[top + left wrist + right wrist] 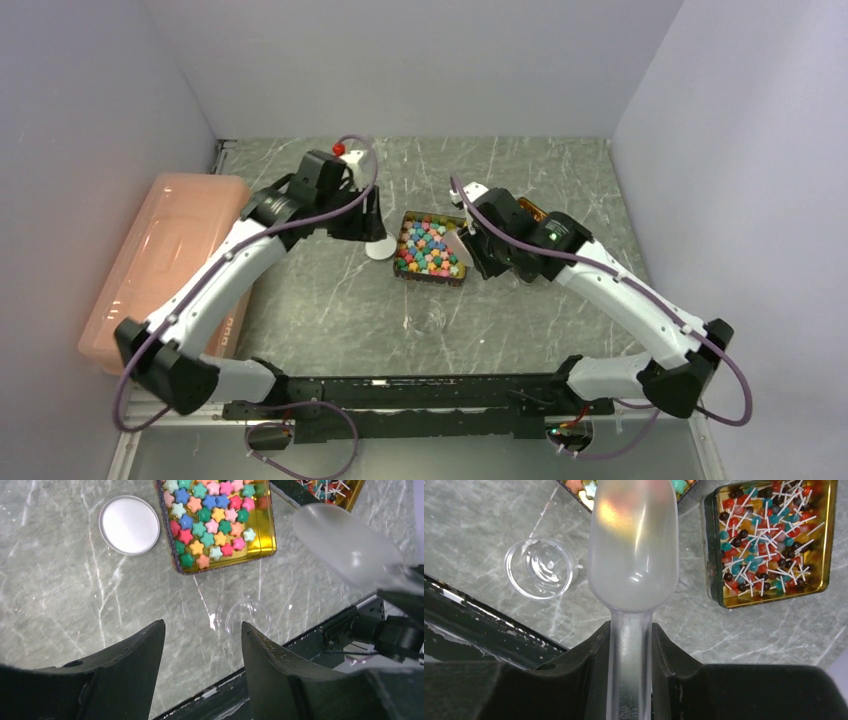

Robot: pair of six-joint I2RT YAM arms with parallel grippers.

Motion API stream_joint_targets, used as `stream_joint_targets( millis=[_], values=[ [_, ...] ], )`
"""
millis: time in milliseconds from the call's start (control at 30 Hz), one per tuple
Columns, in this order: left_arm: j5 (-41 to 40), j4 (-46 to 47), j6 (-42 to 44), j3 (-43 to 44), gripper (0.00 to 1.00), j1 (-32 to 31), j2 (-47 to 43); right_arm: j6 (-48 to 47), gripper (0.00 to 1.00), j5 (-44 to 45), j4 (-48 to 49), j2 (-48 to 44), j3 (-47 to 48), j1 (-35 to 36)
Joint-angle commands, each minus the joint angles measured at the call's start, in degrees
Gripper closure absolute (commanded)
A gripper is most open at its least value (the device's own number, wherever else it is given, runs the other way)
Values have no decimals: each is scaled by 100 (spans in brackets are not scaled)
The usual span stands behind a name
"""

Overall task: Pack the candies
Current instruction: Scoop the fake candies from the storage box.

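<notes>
In the top external view, the left gripper (373, 230) hangs over a white lid (380, 249) that lies just left of the gold tin (430, 282). The tin is full of star-shaped candies (430, 250). The right gripper (478, 252) holds a translucent scoop (459, 253) at the tin's right edge. The step in hand looks like scooping: the lid is off, and no load appears to have been taken. The left wrist view shows what the top view cannot. The left fingers (135, 670) stand apart with nothing between them, and the clear jar (247, 617), barely visible from above, sits upright and empty on the table near the tin's near edge. The right wrist view shows the right fingers (584, 680) clamped on the scoop's handle. The bowl seems empty and hovers between the jar and a second tin of lollipops (769, 540), which the arm mostly hides from above. The next move likely calls for dipping the bowl into the star candies, then carrying it level to the jar's wide mouth. The free left gripper could steady the jar.
</notes>
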Motion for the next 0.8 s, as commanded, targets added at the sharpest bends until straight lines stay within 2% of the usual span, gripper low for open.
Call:
stream_joint_targets(
  millis=[0,100,300,600,767],
  values=[
    [1,-211,342,-383,35,-20,-907,-327,100,-530,-626,555,711,-208],
    [-21,-218,565,-751,27,-18,-1535,-361,100,-582,-998,1009,1039,-241],
    [-222,-156,869,-1409,20,-11,-2526,-378,100,-871,-1399,1612,1429,-385],
    [342,849,1090,-2380,1,-11,-3464,-324,100,-927,-1770,2484,1905,-464],
    [233,1129,1146,-2687,0,-11,-3736,-322,100,-902,-1866,2900,2182,-563]
  ],
)
